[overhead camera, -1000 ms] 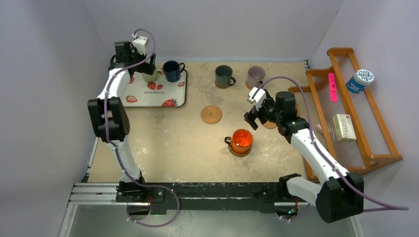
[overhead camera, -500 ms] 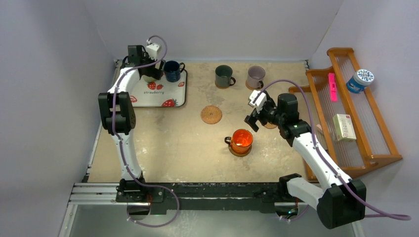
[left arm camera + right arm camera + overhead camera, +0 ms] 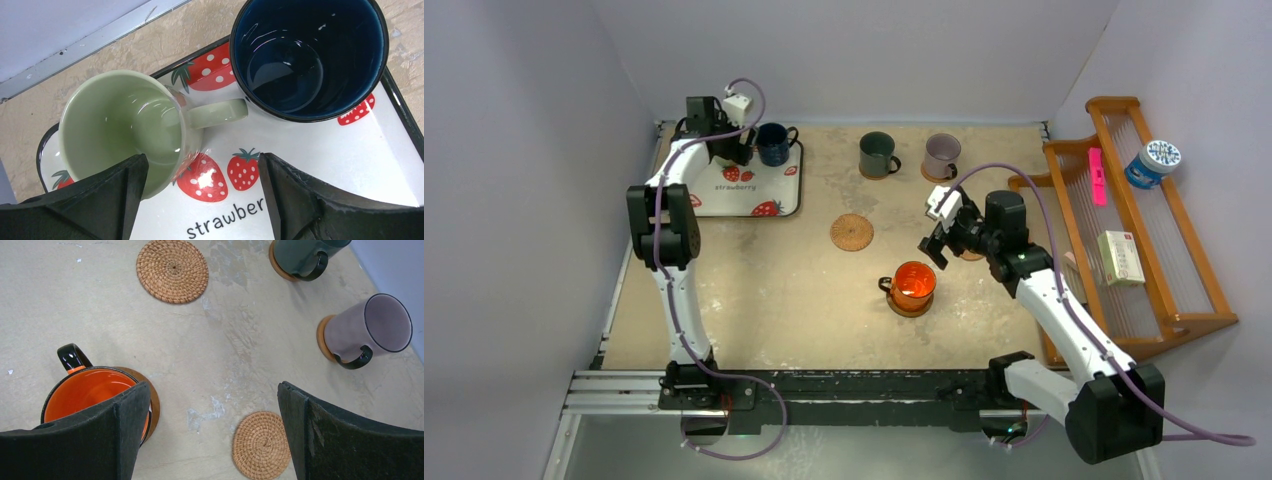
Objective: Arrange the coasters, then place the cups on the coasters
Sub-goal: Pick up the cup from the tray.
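The left gripper (image 3: 202,159) hangs over the tray's (image 3: 350,165) far-left corner, released; one finger sits at the pale green cup's (image 3: 120,125) near wall, the other clear of its handle, probably lining up a pinch; the navy cup (image 3: 307,55) stands beside it; the right gripper (image 3: 214,387), spread and empty, hovers toward the surface's right edge between the orange cup (image 3: 85,395) and a bare woven coaster (image 3: 261,445); a second bare coaster (image 3: 172,270) lies mid-surface, seemingly kept free for the tray's cups.

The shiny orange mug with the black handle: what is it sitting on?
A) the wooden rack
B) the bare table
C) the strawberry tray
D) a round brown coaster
D: the shiny orange mug stands on a round brown coaster, whose edge peeks out underneath.
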Controlling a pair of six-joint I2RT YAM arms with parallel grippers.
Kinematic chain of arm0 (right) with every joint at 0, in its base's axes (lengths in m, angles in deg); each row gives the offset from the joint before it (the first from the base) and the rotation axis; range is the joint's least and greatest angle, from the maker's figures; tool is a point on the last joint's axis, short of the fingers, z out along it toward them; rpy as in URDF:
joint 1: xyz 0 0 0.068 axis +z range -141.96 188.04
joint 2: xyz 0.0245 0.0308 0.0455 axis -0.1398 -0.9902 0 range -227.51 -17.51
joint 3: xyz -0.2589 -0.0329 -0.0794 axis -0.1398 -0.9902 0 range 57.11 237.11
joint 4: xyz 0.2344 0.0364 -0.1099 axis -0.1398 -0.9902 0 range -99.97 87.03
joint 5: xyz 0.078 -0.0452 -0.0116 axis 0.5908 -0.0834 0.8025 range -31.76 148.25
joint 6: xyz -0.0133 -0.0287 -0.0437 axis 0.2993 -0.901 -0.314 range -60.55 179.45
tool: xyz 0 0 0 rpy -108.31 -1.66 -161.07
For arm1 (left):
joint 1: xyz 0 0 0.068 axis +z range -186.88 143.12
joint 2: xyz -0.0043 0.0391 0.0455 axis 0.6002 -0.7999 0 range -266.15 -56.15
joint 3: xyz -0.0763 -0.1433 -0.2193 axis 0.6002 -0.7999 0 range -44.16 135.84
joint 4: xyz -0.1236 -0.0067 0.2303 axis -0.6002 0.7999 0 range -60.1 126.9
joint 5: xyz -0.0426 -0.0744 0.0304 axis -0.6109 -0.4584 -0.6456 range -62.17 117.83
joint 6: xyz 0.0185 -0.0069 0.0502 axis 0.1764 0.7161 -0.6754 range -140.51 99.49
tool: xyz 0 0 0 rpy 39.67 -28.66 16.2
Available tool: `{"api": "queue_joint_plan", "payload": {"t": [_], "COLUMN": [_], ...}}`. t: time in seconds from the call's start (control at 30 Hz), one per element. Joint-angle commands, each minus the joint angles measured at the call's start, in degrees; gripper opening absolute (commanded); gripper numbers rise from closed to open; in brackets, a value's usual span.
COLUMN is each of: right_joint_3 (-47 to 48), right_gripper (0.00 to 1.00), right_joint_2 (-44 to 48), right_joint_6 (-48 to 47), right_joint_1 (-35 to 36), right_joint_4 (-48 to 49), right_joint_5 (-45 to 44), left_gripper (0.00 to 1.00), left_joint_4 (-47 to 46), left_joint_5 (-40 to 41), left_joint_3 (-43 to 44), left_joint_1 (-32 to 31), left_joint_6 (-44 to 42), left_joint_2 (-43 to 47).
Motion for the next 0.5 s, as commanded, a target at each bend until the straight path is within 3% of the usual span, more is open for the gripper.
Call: {"api": "queue_joint_plan", "payload": {"t": [0.0, 0.13, 0.33, 0.47], "right_joint_3": [-0.68, -0.77, -0.72, -0.77], "right_gripper": [0.99, 0.99, 0.99, 0.99], "right_joint_2": [1.19, 1.32, 1.52, 1.58], "right_joint_6": [-0.83, -0.92, -1.09, -1.09], "right_joint_1": [0.06, 0.06, 0.06, 0.06], "right_joint_4": [0.53, 0.48, 0.34, 0.24], "right_joint_5": [1.35, 1.34, 1.54, 1.63], "left_gripper": [0.83, 0.69, 0.59, 0.45], "left_joint_4": [-0.96, -0.48, 0.39, 0.99], "left_joint_5": [-1.11, -2.54, -3.67, -4.41], "left_joint_3": [1.28, 1.23, 1.31, 1.35], "left_joint_1": [0.19, 0.2, 0.2, 0.2], "left_joint_6": [-0.94, -1.02, -1.2, -1.37], "left_joint_2": [-0.35, -0.41, -0.15, 0.14]}}
